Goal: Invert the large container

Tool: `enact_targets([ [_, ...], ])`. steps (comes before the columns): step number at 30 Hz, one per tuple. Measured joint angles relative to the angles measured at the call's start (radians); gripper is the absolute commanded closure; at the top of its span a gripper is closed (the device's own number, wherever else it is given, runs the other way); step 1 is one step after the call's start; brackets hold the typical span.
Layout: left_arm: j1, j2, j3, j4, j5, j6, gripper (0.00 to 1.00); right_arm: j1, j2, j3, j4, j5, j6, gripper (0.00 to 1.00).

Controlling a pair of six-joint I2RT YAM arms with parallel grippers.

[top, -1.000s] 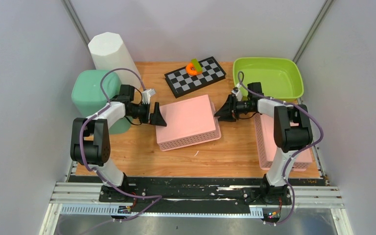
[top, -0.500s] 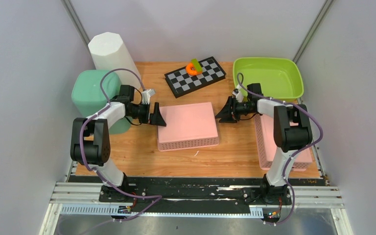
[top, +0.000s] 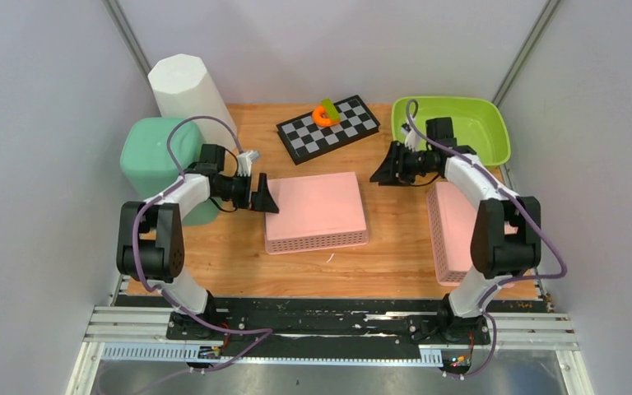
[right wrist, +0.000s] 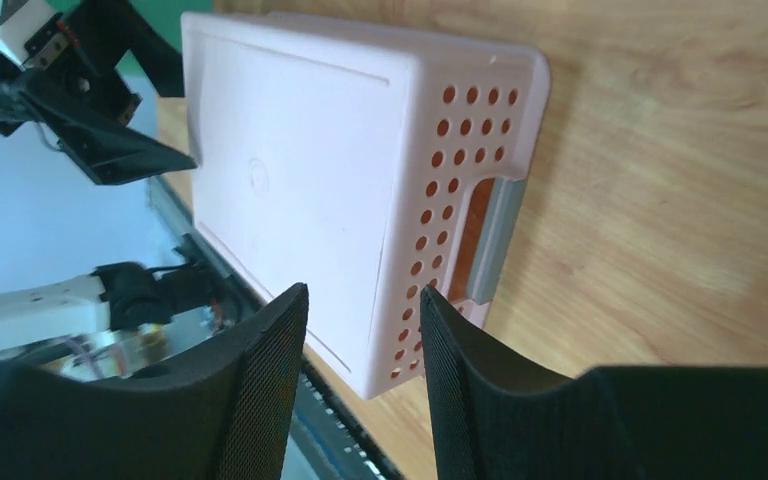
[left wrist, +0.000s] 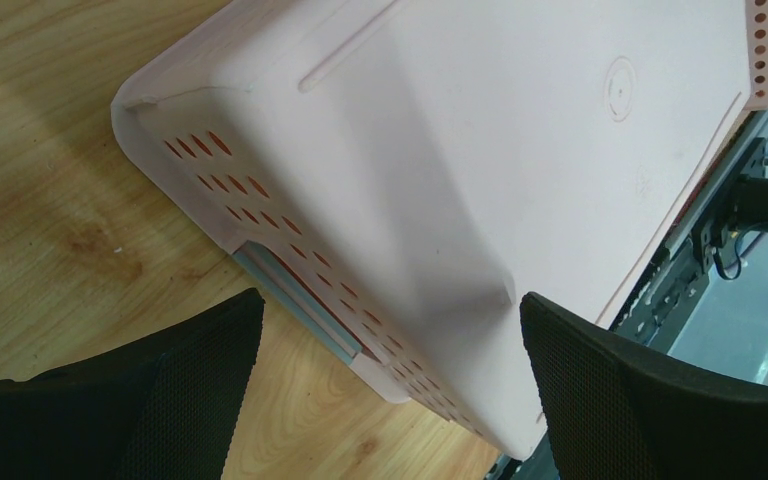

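Note:
The large pink perforated container [top: 314,207] lies bottom up, flat on the wooden table at the centre. My left gripper [top: 265,197] is open over its left end, one finger at its top. In the left wrist view the container [left wrist: 480,150] fills the space ahead of the open gripper [left wrist: 390,370]. My right gripper [top: 378,171] is open and empty, above and to the right of the container's far right corner, apart from it. The right wrist view shows the container [right wrist: 300,190] beyond the gripper [right wrist: 360,350].
A second pink basket [top: 453,222] lies at the right under my right arm. A lime green bin [top: 461,132] stands at the back right. A chequered board [top: 333,132] with an orange and green piece [top: 324,113] is at the back. A mint container [top: 152,156] and a white column [top: 183,86] stand at the left.
The pink container was tilted between both grippers, then settled flat, bottom up. My right gripper has pulled back up and to the right, away from it. The left gripper barely moved.

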Motion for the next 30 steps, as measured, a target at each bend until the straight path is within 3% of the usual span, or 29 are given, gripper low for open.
enact_targets([
  [8,0.000,-0.057,-0.009,0.027,-0.006,-0.009,0.00,0.000,-0.134,0.137,-0.087,0.333,-0.129,0.52],
  [14,-0.050,-0.080,-0.009,0.035,-0.052,-0.010,0.00,0.000,-0.108,0.277,-0.096,0.550,-0.202,0.51],
  [20,-0.146,-0.109,-0.009,0.035,-0.110,0.011,0.00,0.000,0.051,0.431,-0.097,0.653,-0.227,0.51],
  [30,-0.153,-0.111,-0.009,0.033,-0.128,0.031,0.00,0.014,0.371,0.698,-0.125,0.755,-0.232,0.51],
])
